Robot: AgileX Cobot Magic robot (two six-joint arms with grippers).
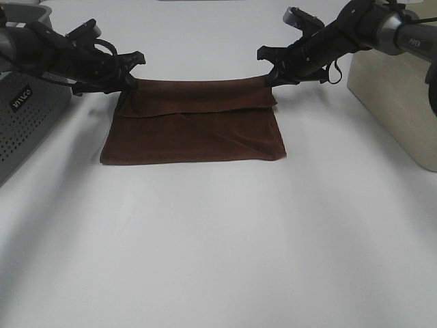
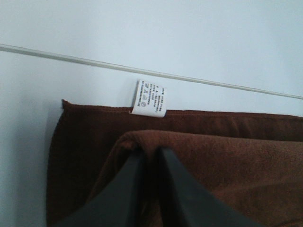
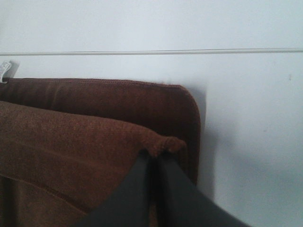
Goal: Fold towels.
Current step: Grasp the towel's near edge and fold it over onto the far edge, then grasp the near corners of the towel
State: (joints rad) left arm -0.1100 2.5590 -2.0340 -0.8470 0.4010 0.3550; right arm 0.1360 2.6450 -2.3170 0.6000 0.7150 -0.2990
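Observation:
The dark reddish-brown towel [image 1: 194, 133] lies on the white table [image 1: 218, 246], with its near part lifted and doubled over toward the back. My left gripper [image 1: 130, 80] is shut on the towel's near left corner; in the left wrist view the gripper [image 2: 150, 153] pinches a fold of towel [image 2: 227, 156] above the lower layer. The small white tag [image 2: 149, 98] sticks out from the towel's edge. My right gripper [image 1: 270, 75] is shut on the near right corner; in the right wrist view the gripper [image 3: 154, 156] pinches the towel corner [image 3: 94, 137].
A grey perforated box [image 1: 27, 116] stands at the left edge, close to the left arm. A beige box [image 1: 392, 96] stands at the right, beside the right arm. A thin seam line [image 2: 189, 78] crosses the table beyond the towel.

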